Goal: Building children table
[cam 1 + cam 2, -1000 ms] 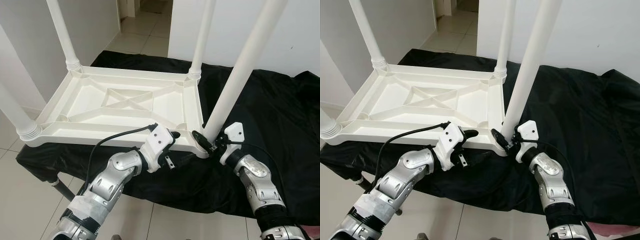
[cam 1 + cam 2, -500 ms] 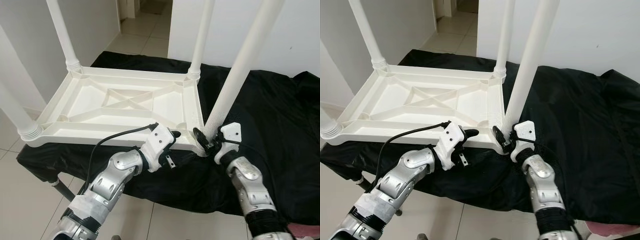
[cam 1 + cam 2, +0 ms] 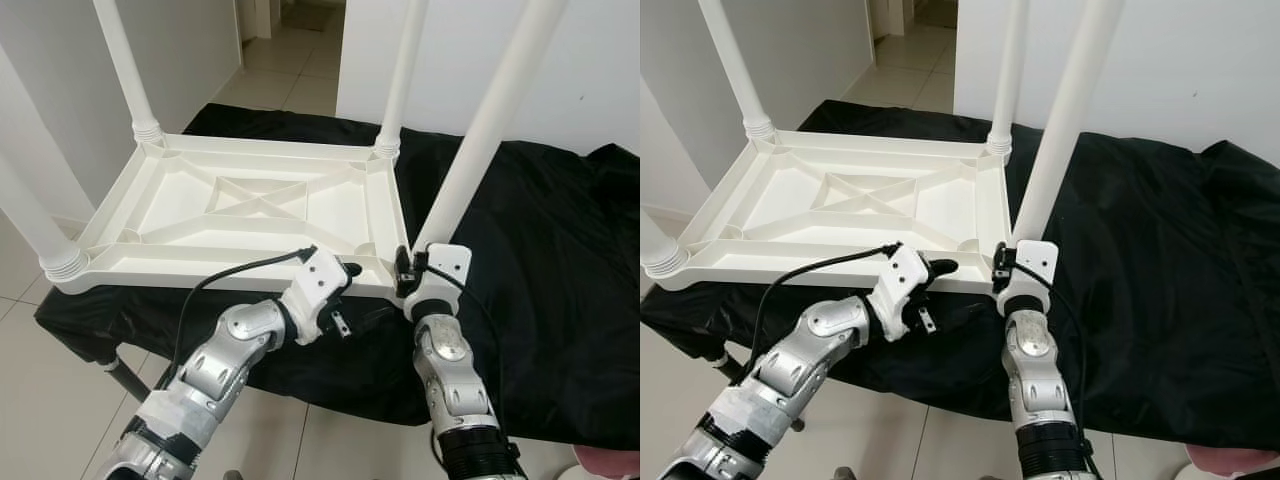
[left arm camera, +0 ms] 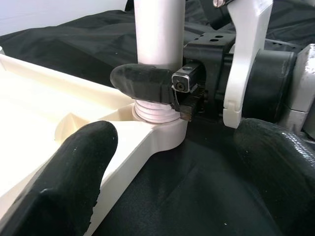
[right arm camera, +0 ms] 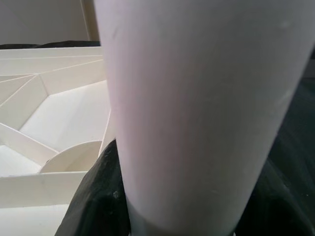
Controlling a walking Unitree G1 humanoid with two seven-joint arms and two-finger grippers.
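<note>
The white plastic table (image 3: 250, 215) lay upside down on a black cloth (image 3: 560, 260), its ribbed underside facing up so the legs could be set into the corner sockets from above. Three legs already stood in their corners: one at the far left (image 3: 125, 70), one at the far right (image 3: 403, 75), and one at the near left (image 3: 35, 225).

The fourth leg (image 3: 480, 130) stood at the near right corner, leaning a little away from the table. In the left wrist view its ridged lower end (image 4: 153, 109) sat in the round socket (image 4: 165, 132) with some of the ridges showing above the rim, so I judged it was not fully home.

The right gripper (image 3: 410, 272) was clamped around that leg just above the socket; one black finger (image 4: 142, 82) wrapped across the front of the post. Holding it so low made sense to me: it gave the most control for turning or pressing the end down into the corner.

The left gripper (image 3: 345, 270) rested against the near edge of the table beside that corner, its fingers (image 4: 74, 167) spread apart with nothing between them. I took it as a brace, keeping the light tabletop from sliding on the cloth while the other arm worked the leg.

Beyond the cloth, a tiled floor (image 3: 290, 70) ran off through a doorway between white walls (image 3: 600, 70).
</note>
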